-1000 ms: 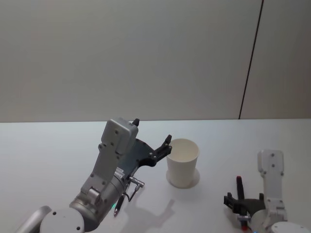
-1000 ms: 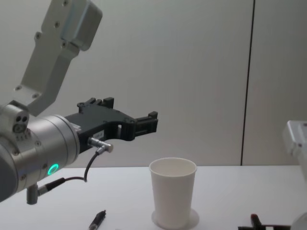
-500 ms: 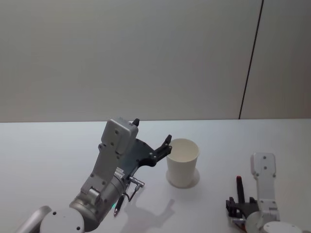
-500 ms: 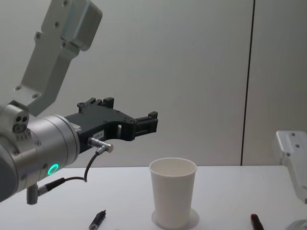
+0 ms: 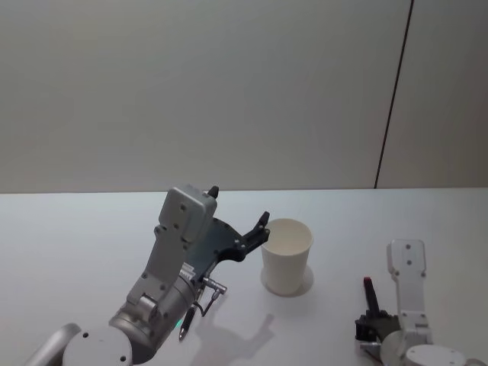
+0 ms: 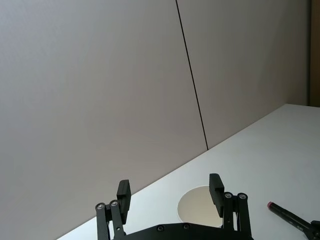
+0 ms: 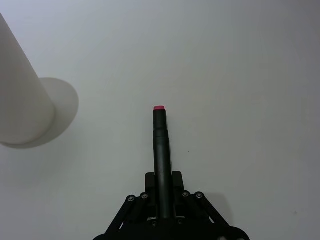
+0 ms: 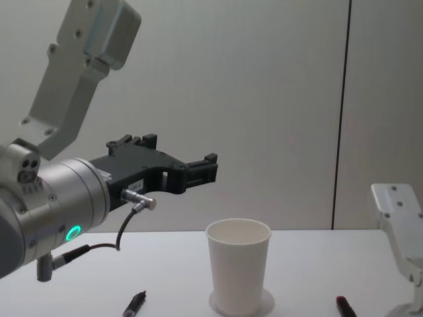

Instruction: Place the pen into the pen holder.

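Two pens show in the head view: the red-tipped pen [image 5: 370, 296] is clamped in the right end effector [image 5: 371, 329] at the near right of the worktop [image 5: 76, 229], right of the upright pen holder [image 5: 287, 255], while a second pen [image 5: 187, 319] lies near left below the raised left end effector [image 5: 239, 204]. The left wrist view has that one's fingers apart and empty; the right wrist view has the barrel pinched. In the chest view the red tip sits low, so the grasp looks made; next, lift, carry left and tip it over the rim.

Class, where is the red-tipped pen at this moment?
In the head view the red-tipped pen is at the robot's right, gripped by the right gripper, right of the white paper cup. The left gripper hangs open above and left of it.
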